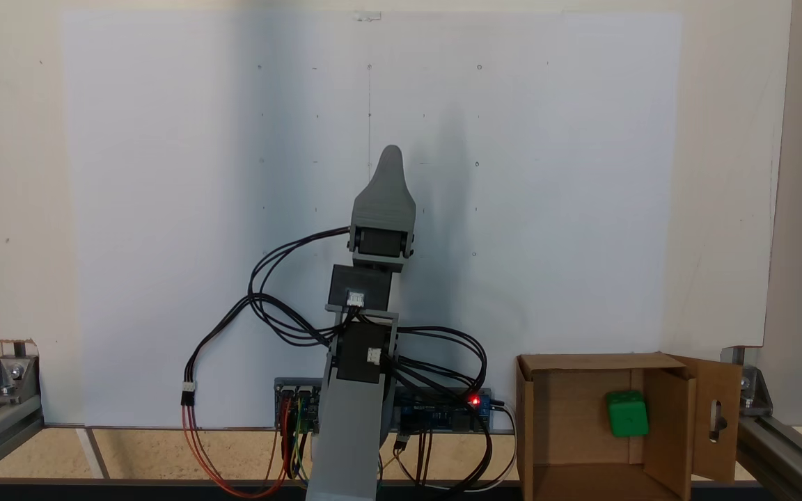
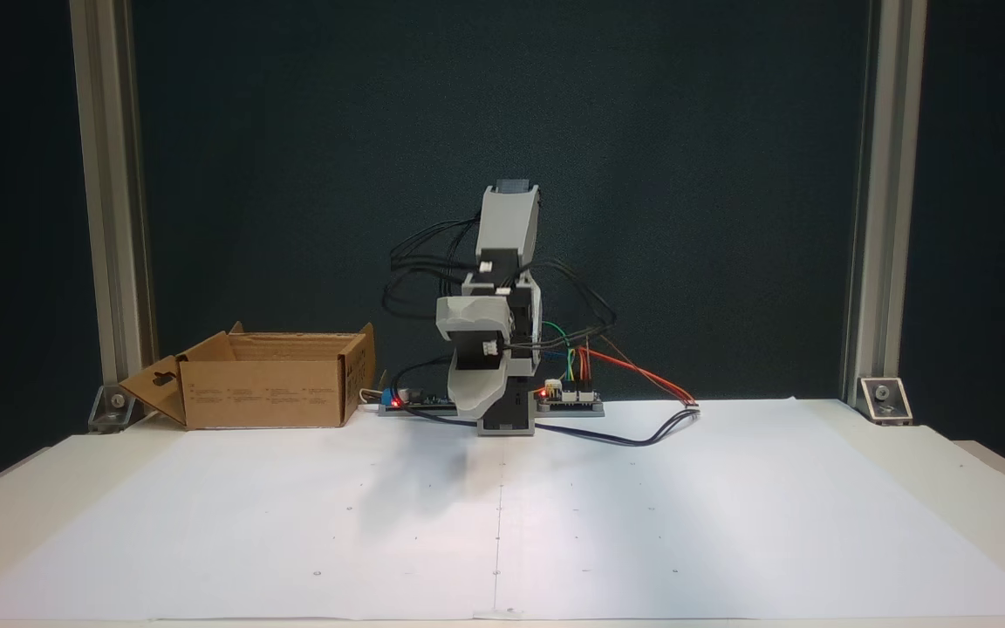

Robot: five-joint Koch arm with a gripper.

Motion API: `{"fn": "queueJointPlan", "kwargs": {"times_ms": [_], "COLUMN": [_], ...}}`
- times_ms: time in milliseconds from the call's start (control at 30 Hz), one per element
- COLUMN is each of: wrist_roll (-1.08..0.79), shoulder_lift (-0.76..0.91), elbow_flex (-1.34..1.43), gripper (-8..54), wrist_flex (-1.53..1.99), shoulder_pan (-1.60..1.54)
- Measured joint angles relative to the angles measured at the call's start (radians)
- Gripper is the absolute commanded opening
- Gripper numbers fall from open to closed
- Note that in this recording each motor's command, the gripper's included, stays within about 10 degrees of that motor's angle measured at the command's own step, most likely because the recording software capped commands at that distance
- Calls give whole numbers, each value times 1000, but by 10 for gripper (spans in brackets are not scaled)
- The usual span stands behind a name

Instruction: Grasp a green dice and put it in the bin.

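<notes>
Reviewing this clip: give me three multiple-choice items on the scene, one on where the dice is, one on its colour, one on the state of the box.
1. Where is the dice?
A. on the white sheet
B. inside the cardboard box
C. between the jaws

2. What colour is the dice?
A. red
B. blue
C. green

3. How is the box?
A. flaps open
B. taped shut
C. crushed flat

Answers: 1 B, the cube lies on the box floor; 2 C, it is bright green; 3 A, its slotted flap hangs outward, while the gripper is over the white sheet.
</notes>
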Motion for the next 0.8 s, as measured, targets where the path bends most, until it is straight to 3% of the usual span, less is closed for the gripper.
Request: {"fn": "queueJointPlan", "kwargs": {"times_ms": [500, 800], "wrist_roll": [0, 0], "shoulder_lift": [0, 0], "elbow_flex": [235, 235], "gripper": [449, 449], "wrist_flex": [-583, -623], "shoulder_pan": [-2, -2]}}
